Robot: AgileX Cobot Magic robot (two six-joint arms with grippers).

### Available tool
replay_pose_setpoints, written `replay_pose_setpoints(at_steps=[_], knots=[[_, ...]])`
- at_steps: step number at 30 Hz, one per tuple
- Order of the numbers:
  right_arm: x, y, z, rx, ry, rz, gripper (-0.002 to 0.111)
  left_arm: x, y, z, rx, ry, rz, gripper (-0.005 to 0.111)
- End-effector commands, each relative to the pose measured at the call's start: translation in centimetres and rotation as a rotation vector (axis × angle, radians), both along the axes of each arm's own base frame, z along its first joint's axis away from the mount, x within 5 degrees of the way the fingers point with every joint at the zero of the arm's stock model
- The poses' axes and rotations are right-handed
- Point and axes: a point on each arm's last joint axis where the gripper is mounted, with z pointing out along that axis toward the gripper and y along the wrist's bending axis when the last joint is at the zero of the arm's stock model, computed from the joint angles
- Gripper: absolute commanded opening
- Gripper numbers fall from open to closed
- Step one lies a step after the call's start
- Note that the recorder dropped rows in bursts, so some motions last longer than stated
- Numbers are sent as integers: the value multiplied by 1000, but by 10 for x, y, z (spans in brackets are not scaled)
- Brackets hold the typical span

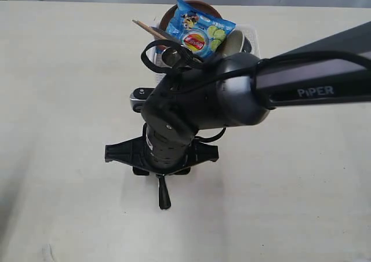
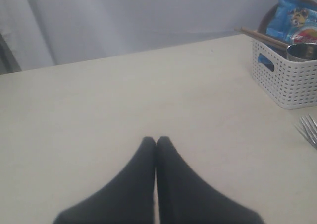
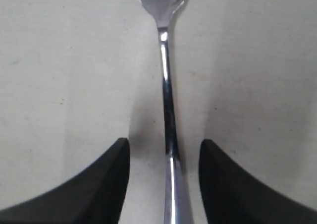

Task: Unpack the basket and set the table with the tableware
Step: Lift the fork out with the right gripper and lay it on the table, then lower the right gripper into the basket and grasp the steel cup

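The pale cream table (image 1: 64, 99) runs back to a grey curtain, and most of it is bare. The right gripper (image 3: 164, 143) is open to a moderate width. Its 2 black fingers (image 3: 99, 194) stand on both sides of the steel fork (image 3: 167, 105), and neither one touches the handle. The fork lies flat on the table, outside the basket (image 2: 285, 80) and near it. The left gripper (image 2: 156, 152) is closed with nothing inside, well above bare table and well apart from the basket.

Above the right gripper the wrist points straight down. The forearm goes out almost level to the right edge of the exterior view.

I judge that the step in hand is the laying of the fork. The next move needs a straight rise, so that no finger drags the handle. Then it needs a reach to the basket, where the blue crisp packet (image 1: 197, 31) lies over the bowl (image 1: 237, 42), beside the chopsticks (image 1: 148, 29) and the plate (image 1: 173, 14).
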Motion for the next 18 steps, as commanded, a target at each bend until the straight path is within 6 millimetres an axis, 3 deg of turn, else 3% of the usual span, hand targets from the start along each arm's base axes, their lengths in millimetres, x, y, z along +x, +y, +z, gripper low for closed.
replay_pose_setpoints(at_steps=[1, 6, 12, 15, 18], knots=[[4, 0, 16, 13, -48, 54, 42, 0, 0, 0, -11, -9, 1, 0], [29, -2, 69, -20, -108, 88, 42, 0, 0, 0, -11, -9, 1, 0], [78, -27, 140, -44, -145, -2, 42, 0, 0, 0, -11, -9, 1, 0], [102, -46, 159, -26, -164, -83, 42, 0, 0, 0, -11, -9, 1, 0], [120, -61, 165, 10, -164, -154, 42, 0, 0, 0, -11, -9, 1, 0]])
